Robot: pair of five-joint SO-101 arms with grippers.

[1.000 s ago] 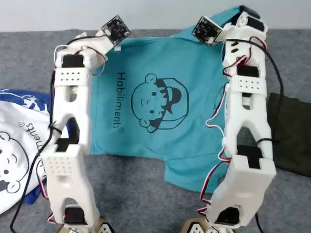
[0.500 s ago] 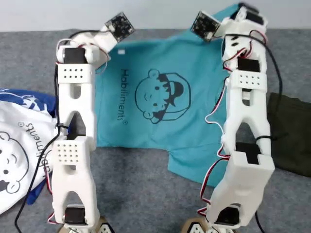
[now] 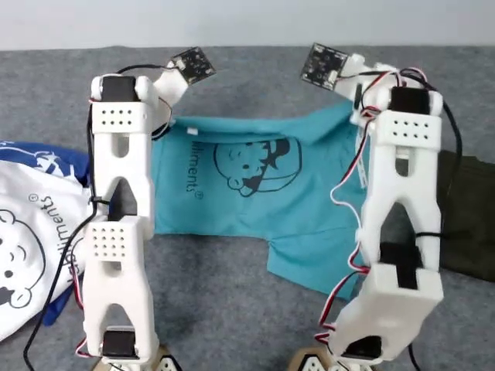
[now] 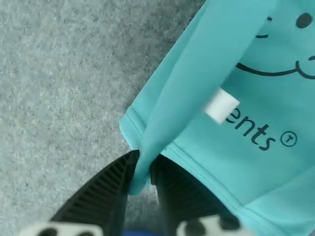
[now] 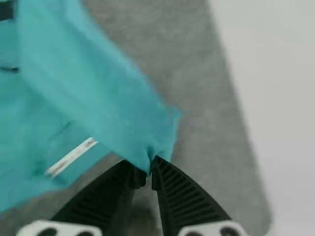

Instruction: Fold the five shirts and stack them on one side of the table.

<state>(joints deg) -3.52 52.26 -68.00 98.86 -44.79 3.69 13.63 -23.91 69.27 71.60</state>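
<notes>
Dragging back toward 6 o'clock on both sides, and hauling the far edge of the teal shirt (image 3: pixel 255 209) along: up at 12 o'clock a second ago, down over the printed front by now, already covering the top of the cartoon head.

Pinching that edge hard with the left end effector (image 4: pixel 141 172), pressed together on a doubled strip of teal not far from the white label (image 4: pixel 220 105), and lifting it clear of the print below. Same story at the right end effector (image 5: pixel 146 172): clamped tight on a corner of the cloth, holding it up off the grey worktop (image 3: pixel 232 309).

Gripping at two points, roughly 10 o'clock and 2 o'clock of the shirt, most likely to keep the raised edge taut and level and to lay the crease straight across.

Shirt's place: mid-worktop, lower body flat, one sleeve spilling toward 5 o'clock.

Off at 9 o'clock: white shirt (image 3: pixel 23 239) heaped over blue shirt (image 3: pixel 66 158), neither folded. Off at 3 o'clock: dark green garment (image 3: pixel 468 216), lying flat.

Looks like the first fold of this shirt, so early in the job, with stacking a long way off. Probably calls next for carrying the edge further toward 6 o'clock before letting go. Risks a skewed crease from uneven pulling, or a slip out of such a thin pinch.
</notes>
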